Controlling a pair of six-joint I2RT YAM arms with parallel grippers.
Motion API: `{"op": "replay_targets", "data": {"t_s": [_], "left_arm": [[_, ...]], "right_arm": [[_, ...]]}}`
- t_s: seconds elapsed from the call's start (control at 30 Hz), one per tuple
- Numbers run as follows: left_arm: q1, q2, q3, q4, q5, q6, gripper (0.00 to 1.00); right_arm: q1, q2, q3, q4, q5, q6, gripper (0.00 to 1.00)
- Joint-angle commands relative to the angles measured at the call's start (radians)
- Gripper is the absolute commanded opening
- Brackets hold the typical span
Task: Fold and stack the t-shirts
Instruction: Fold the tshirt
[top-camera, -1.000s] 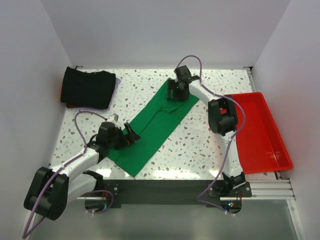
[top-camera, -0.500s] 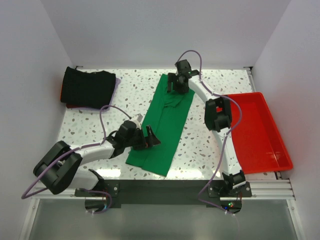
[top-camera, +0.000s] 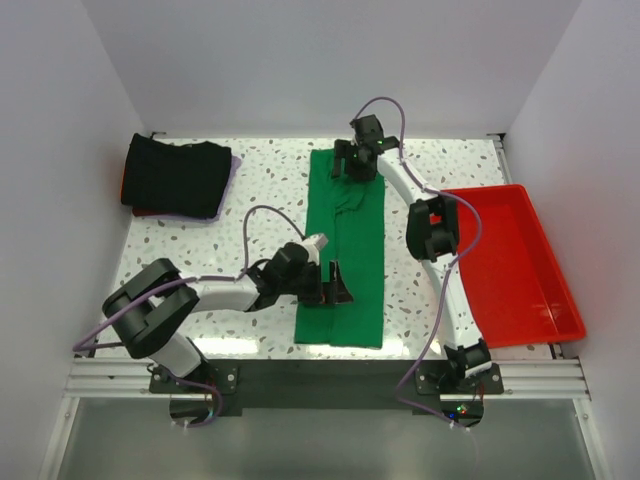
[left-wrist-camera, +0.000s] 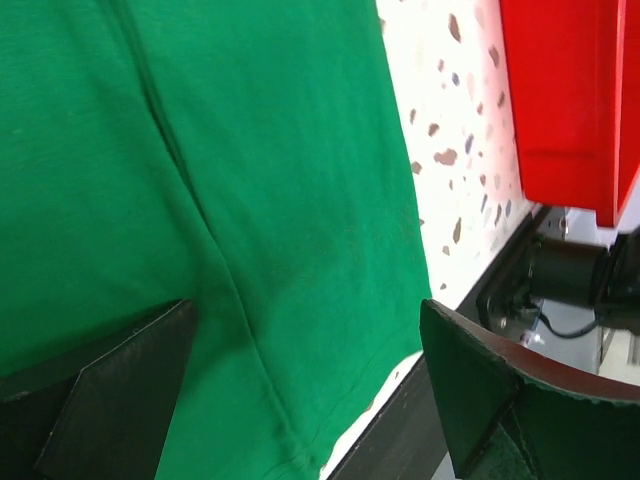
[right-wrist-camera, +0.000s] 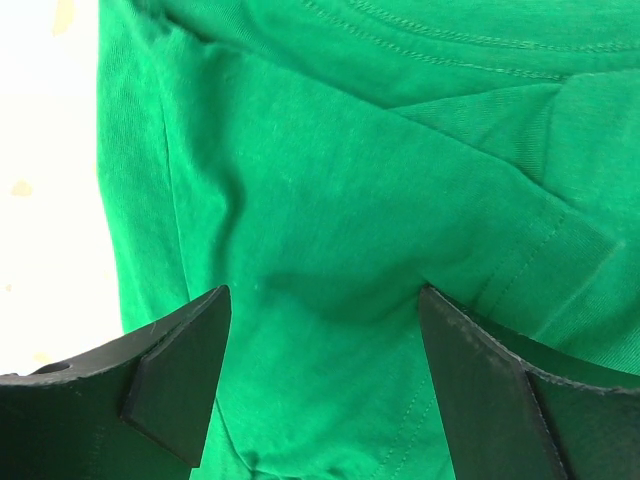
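Top view: shows a bright green t-shirt (top-camera: 348, 250) folded into a long narrow strip, flat on the speckled table (top-camera: 250, 215), left of the red tray (top-camera: 512, 262) and apart from it, running lengthwise alongside it. Shows folded black t-shirts (top-camera: 178, 178) well to the left of the tray, at the far corner, with slivers of red and purple cloth at the margins; no telling how many lie there. Places the left gripper (top-camera: 338, 285) over the strip's near part, jaws spread, and the right gripper (top-camera: 352, 165) over its far end, left of the tray's far corner; jaw gap too small to read here. Left wrist view: fills mostly with green cloth, a soft crease down it and a stitched hem at the table's near edge; cuts the tray off at the upper right. Shows both fingers (left-wrist-camera: 120, 395) wide apart above the cloth, pinching nothing. Right wrist view: gives green cloth with a sleeve hem and seams; hides all of the tray. Shows fingers (right-wrist-camera: 175, 365) spread wide just over the shirt, gripping nothing.
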Motion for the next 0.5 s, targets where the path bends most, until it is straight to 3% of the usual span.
{"op": "replay_targets", "data": {"t_s": [0.0,0.23,0.47], "left_arm": [[-0.048,0.096,-0.016,-0.115,0.059,0.045,1.0],[-0.079,0.122,0.039,-0.121,0.06,0.077,1.0],[-0.066,-0.014,0.126,-0.316,-0.094,0.183,1.0]], "right_arm": [[-0.002,0.1,-0.009,-0.067,-0.047,0.028,0.8],[-0.002,0.091,-0.001,-0.07,-0.073,0.013,0.8],[-0.005,-0.056,0.02,-0.045,-0.109,-0.012,0.82]]}}
